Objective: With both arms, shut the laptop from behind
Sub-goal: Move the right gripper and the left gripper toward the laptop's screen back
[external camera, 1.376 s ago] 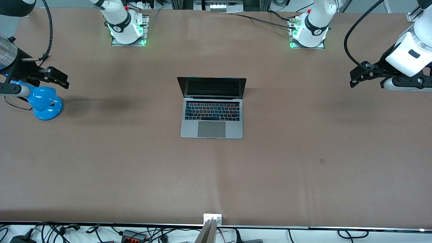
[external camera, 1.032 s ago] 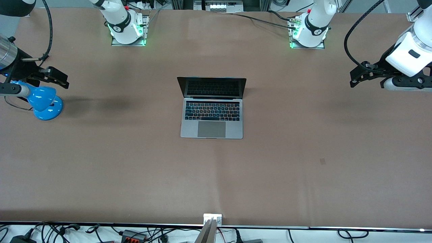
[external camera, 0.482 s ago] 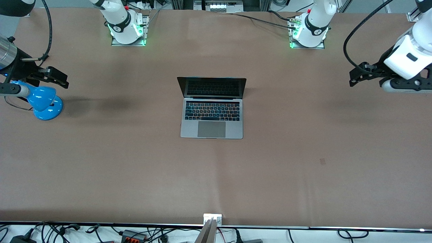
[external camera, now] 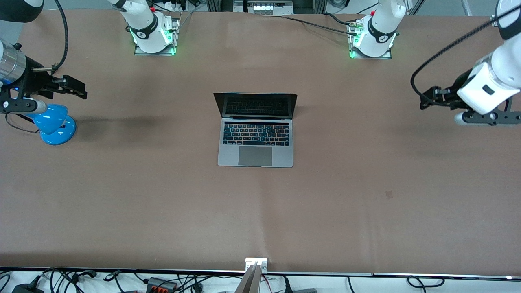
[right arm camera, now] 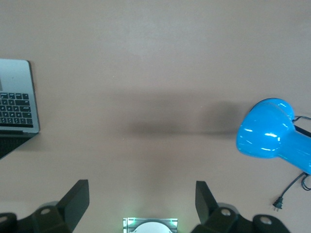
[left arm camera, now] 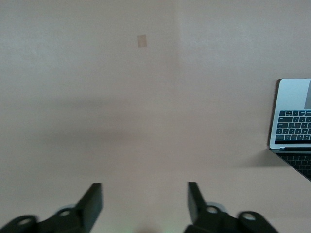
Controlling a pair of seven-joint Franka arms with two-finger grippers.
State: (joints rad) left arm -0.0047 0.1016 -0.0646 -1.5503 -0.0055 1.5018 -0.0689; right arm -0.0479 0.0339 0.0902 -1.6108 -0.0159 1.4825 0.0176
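The laptop point(external camera: 255, 134) lies open at the middle of the table, its dark screen upright and facing the front camera. It also shows at the edge of each wrist view, as the laptop point(left arm camera: 294, 121) and the laptop point(right arm camera: 17, 97). My left gripper point(external camera: 424, 101) hangs over bare table toward the left arm's end, well apart from the laptop. In the left wrist view the left gripper point(left arm camera: 144, 194) is open with nothing between its fingers. My right gripper point(external camera: 81, 90) hovers above the table at the right arm's end, and the right gripper point(right arm camera: 142, 194) is open and empty.
A blue desk lamp point(external camera: 53, 122) stands on the table under the right hand, seen as the lamp point(right arm camera: 265, 128) with its cord. A small patch point(external camera: 389, 194) marks the table toward the left arm's end. Cables point(external camera: 163, 281) lie past the table's near edge.
The left hand has tilted and shifted slightly toward the laptop. The right gripper has kept about the same height and edged toward the laptop. The laptop has not moved.
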